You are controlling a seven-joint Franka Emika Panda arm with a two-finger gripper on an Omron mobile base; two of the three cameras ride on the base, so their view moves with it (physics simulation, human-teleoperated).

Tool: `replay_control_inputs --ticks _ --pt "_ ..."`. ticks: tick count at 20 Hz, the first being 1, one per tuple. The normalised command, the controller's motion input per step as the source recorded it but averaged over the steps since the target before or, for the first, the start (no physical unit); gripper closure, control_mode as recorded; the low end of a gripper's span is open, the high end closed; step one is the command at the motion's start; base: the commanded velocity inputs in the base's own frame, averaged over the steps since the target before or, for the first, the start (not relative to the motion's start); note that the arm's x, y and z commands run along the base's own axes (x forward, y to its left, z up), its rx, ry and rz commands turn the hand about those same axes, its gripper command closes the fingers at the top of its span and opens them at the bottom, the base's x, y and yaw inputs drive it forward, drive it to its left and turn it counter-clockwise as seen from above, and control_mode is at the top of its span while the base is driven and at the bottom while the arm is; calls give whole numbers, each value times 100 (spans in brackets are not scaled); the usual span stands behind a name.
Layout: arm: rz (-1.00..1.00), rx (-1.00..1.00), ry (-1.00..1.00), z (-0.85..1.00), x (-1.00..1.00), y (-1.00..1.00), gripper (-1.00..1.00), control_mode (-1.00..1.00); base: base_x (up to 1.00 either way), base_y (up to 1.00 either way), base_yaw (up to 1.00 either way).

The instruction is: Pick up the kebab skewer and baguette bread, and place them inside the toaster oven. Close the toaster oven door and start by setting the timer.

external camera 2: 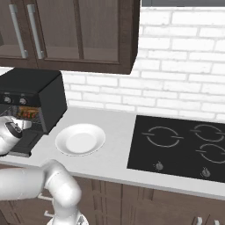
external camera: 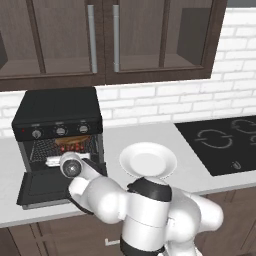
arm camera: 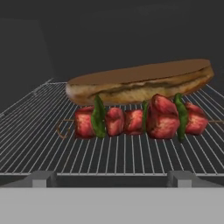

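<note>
Hand view showed you the kebab skewer and baguette bread both lying on the wire rack inside the toaster oven. Your gripper stood spread wide, empty. Loading looked done; next you needed to withdraw and lift the toaster oven door shut.

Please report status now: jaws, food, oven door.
Gripper at the oven mouth, jaws open, holding nothing. Kebab skewer and baguette bread lie on the rack inside the toaster oven. Toaster oven door down, not yet closed.
</note>
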Motion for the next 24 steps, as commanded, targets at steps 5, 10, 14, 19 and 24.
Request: replay_control_inputs --ticks 5,10,14,19,24 --pt "0 0 0 0 35 0 -100 -100 0 0 0" --pt "0 0 0 0 31 0 -100 -100 0 0 0" --pt "0 0 0 0 15 0 -100 -100 0 0 0" --pt "0 0 0 1 -47 0 -100 -100 0 0 0" --pt "0 0 0 12 -100 0 -100 -100 0 0 0"
